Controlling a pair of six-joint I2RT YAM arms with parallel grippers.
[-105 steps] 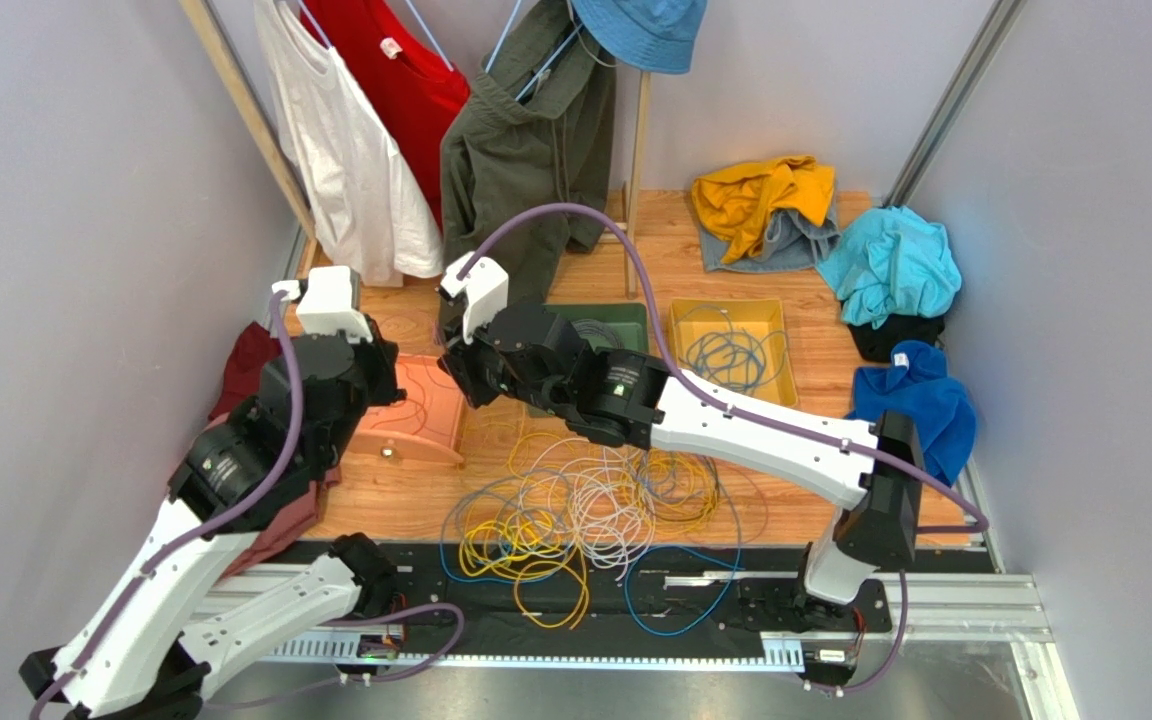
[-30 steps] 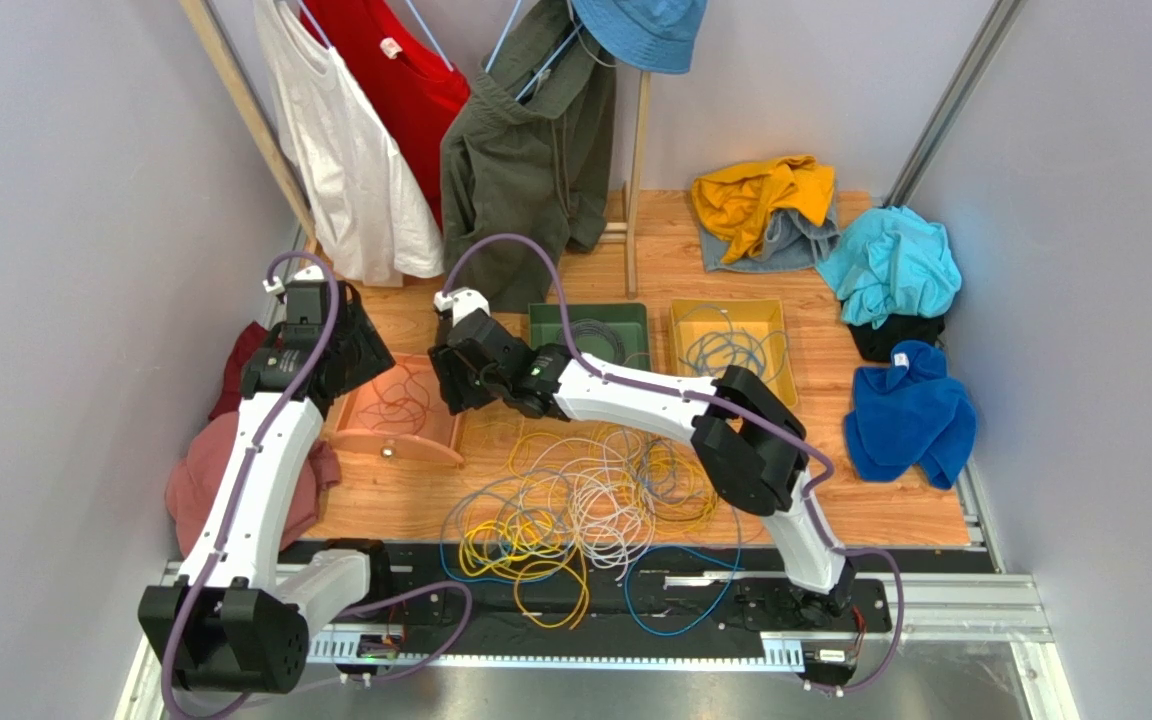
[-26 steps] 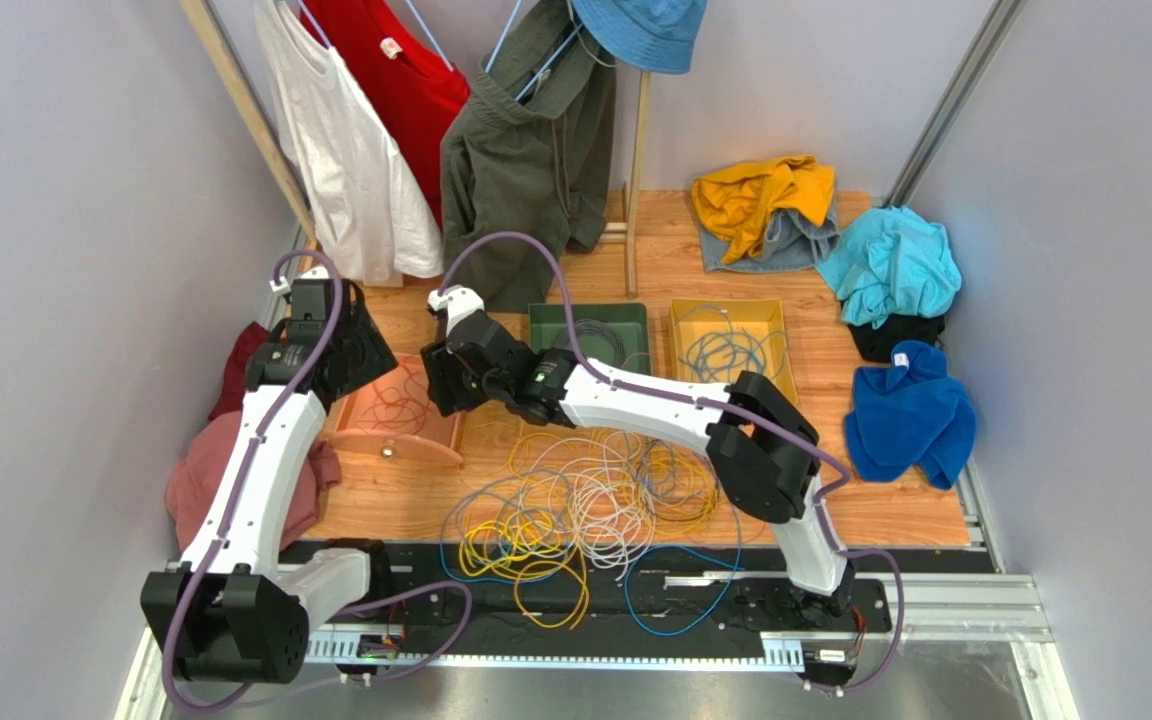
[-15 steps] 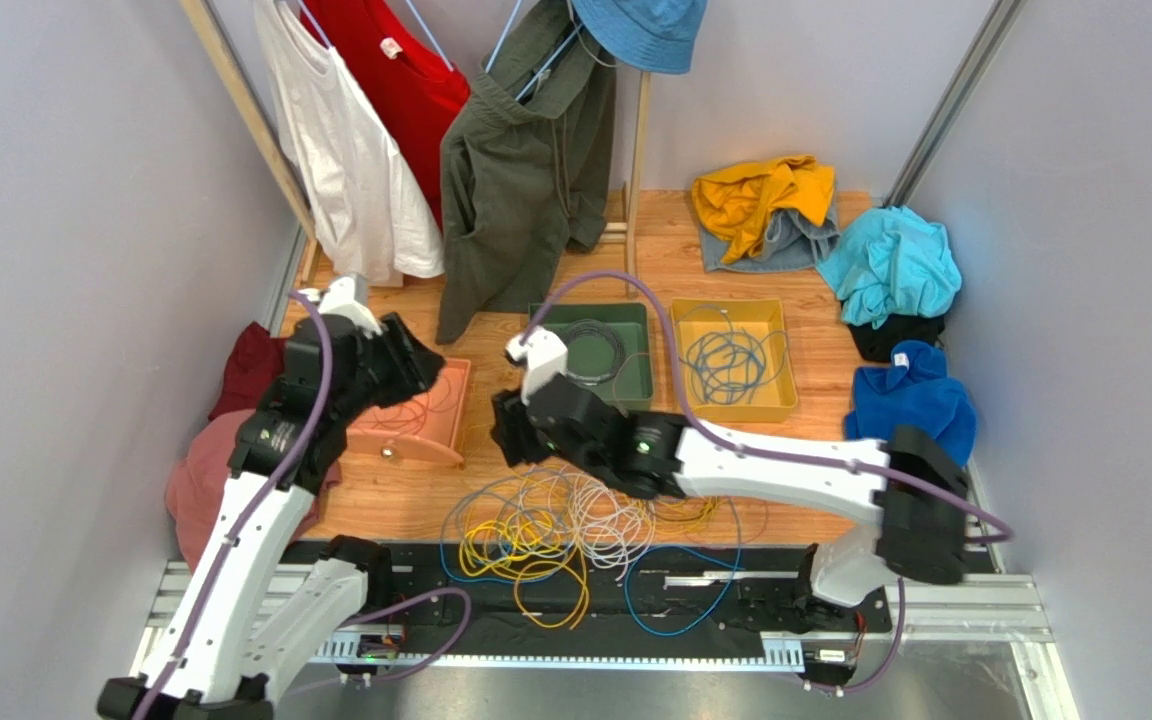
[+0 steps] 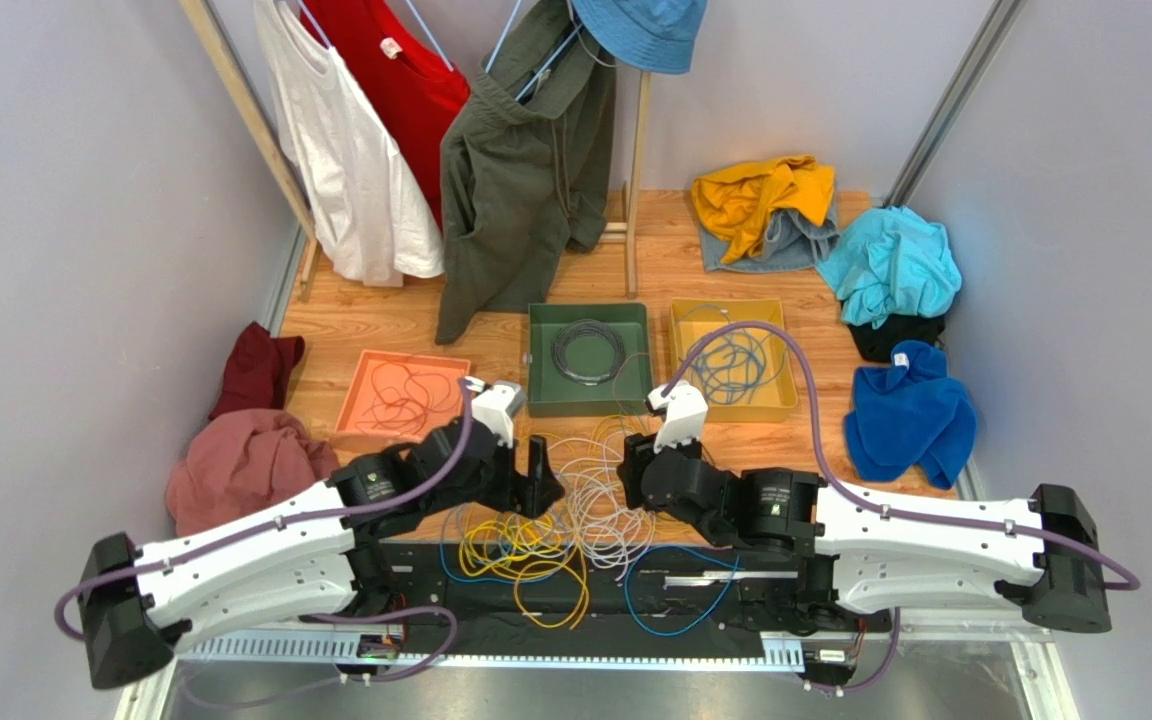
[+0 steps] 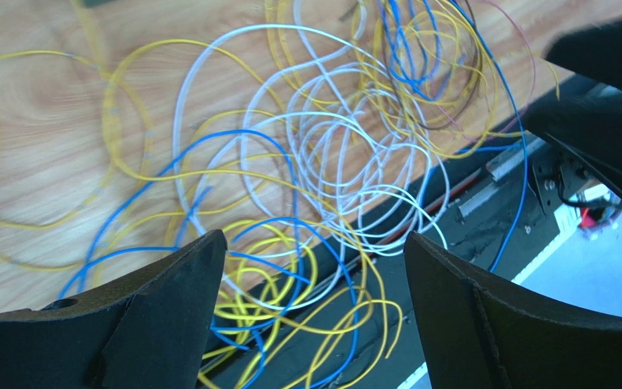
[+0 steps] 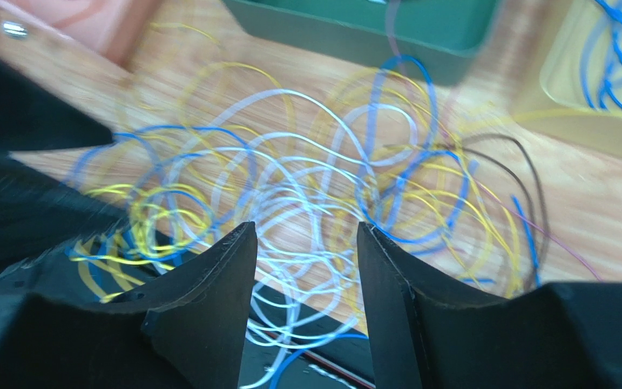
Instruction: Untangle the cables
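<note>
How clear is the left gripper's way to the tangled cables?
Looks clear, probably reachable: the left gripper hangs open above the cables with nothing between. The right gripper, also open, hovers close opposite and might crowd it.

- Top view: high over the near edge, looking down and forward across the whole table (image 5: 372, 315).
- Left wrist view: close above the cables (image 6: 322, 162), framed by the left gripper (image 6: 314, 239).
- Right wrist view: equally close, framed by the right gripper (image 7: 306, 227), facing the green tray (image 7: 355, 36).
- All three views share the cables.
</note>
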